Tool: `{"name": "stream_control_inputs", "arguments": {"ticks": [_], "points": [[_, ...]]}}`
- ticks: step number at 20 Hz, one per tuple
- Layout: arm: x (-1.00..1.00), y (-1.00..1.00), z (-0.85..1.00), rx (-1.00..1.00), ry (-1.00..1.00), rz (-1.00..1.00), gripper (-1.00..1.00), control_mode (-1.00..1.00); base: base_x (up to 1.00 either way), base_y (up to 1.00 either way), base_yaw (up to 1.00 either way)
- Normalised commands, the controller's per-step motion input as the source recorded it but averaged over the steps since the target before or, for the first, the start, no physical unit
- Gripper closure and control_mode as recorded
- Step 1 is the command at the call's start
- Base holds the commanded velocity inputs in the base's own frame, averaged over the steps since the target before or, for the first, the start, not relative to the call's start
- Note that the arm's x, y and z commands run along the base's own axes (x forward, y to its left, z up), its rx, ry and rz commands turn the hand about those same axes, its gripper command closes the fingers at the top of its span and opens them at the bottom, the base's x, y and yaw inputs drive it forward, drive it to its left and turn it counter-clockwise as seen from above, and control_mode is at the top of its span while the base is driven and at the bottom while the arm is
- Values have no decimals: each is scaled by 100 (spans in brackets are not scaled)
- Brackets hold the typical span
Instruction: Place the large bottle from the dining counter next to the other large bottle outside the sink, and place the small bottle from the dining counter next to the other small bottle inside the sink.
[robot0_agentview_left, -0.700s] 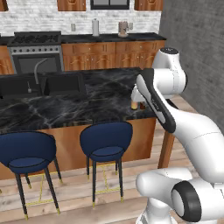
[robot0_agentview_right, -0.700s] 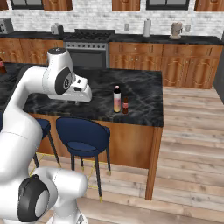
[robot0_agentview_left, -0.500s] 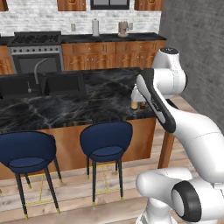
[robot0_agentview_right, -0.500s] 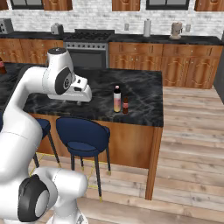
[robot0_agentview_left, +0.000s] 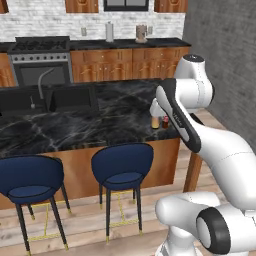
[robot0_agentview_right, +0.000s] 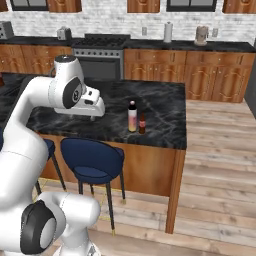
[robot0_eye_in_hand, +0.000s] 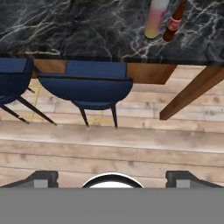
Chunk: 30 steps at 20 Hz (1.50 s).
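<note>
Gripper (robot0_eye_in_hand: 112, 178) jaws stand wide apart with nothing between them; in the hand view my two dark finger tips frame bare wooden floor and a blue stool (robot0_eye_in_hand: 85, 87).

On the dining counter (robot0_agentview_right: 165, 132), near its right end, the large bottle (robot0_agentview_right: 132, 116) stands upright, pale with a dark neck and a reddish band. Just beside it, on its right, stands the small bottle (robot0_agentview_right: 142, 124), brownish and much shorter. In the left base view I see the sink (robot0_agentview_left: 47, 100) further left along the same marble top, with its curved faucet (robot0_agentview_left: 44, 82).

I judge the main risk to be the closeness of the pair: reaching for the tall one with open fingers could nudge the little one over or off the counter edge.
</note>
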Motion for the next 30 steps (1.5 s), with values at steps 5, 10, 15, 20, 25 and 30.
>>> {"name": "stream_control_inputs", "arguments": {"ticks": [5, 10, 15, 20, 25, 30], "points": [[0, 0, 0, 0, 0, 0, -100, 100, 40, -7, 0], [0, 0, 0, 0, 0, 0, -100, 100, 43, -6, 0], [0, 0, 0, 0, 0, 0, -100, 100, 43, -4, 0], [0, 0, 0, 0, 0, 0, -100, 100, 43, -3, 0], [0, 0, 0, 0, 0, 0, -100, 100, 37, 0, 0], [0, 0, 0, 0, 0, 0, -100, 100, 35, -1, 0]]}}
